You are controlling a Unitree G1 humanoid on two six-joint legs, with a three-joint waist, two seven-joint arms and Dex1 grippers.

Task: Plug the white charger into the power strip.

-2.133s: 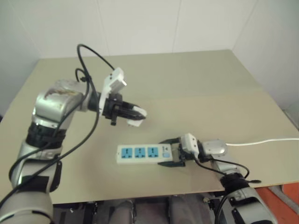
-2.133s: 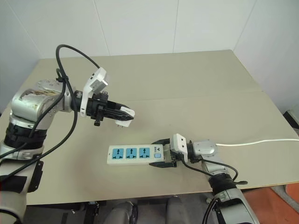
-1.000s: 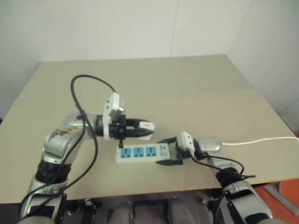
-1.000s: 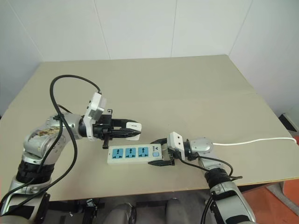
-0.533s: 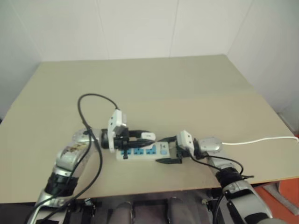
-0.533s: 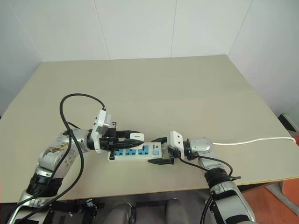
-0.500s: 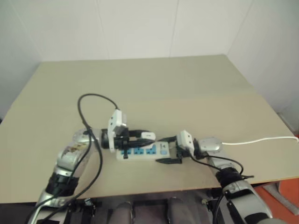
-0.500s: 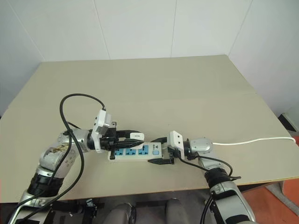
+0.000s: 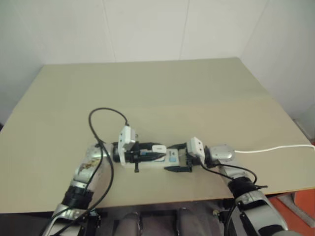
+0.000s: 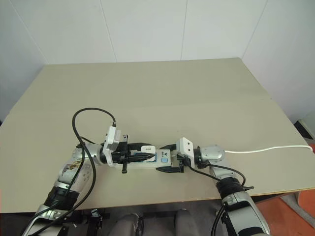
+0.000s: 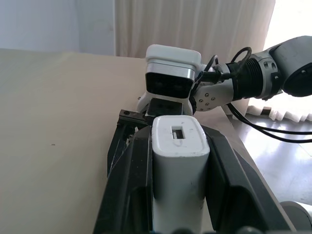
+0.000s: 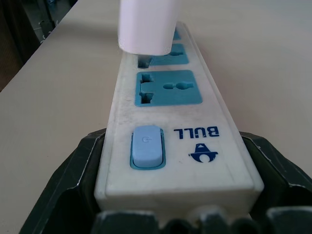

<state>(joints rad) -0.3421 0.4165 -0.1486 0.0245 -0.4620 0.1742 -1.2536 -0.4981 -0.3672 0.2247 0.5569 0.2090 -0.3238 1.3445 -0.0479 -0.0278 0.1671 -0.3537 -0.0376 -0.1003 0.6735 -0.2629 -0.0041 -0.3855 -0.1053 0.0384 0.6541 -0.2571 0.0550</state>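
The socket nearest the switch [image 12: 146, 146] on the power strip [image 12: 168, 131] lies uncovered, while the white charger [image 12: 146, 27] blocks the middle one.

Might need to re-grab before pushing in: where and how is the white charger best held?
Grip the white charger across its two flat side faces, high on the body, coming along the power strip from its far end, as the left claw does now. That probably keeps its underside free over the middle socket; the right claw steadies the switch end.
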